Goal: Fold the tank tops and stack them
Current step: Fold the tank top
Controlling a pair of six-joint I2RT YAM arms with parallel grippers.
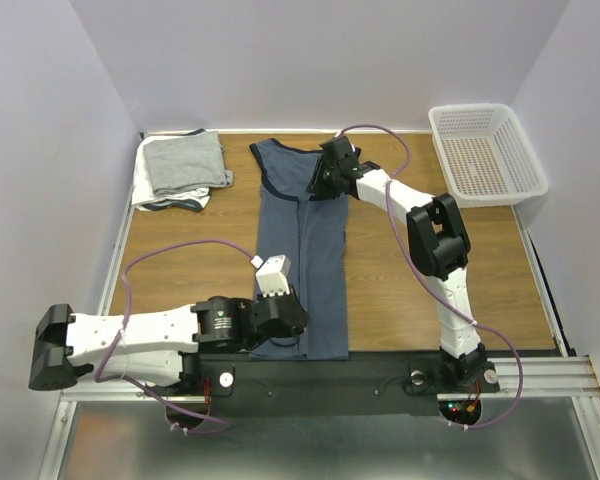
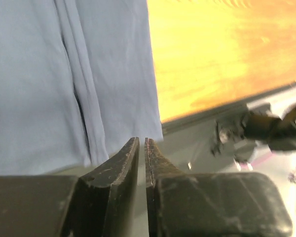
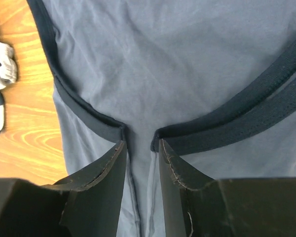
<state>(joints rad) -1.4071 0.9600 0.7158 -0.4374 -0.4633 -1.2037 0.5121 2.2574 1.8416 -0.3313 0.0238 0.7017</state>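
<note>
The slate-blue tank top lies in the middle of the wooden counter, folded lengthwise into a narrow strip. Its neck is at the far end and its hem reaches the near edge.

The left gripper is over the near hem. In the left wrist view its fingers are closed down to a thin slit, with their tips at the hem's corner. No cloth is pinched between them.

The right gripper is at the far part of the top. Its fingers are parted, and their tips sit right where two bands of navy trim meet. The lengthwise fold line runs down between them.

A folded stack of grey and white tank tops rests in the far left corner, well apart from the blue one. A white perforated basket sits at the far right.
</note>
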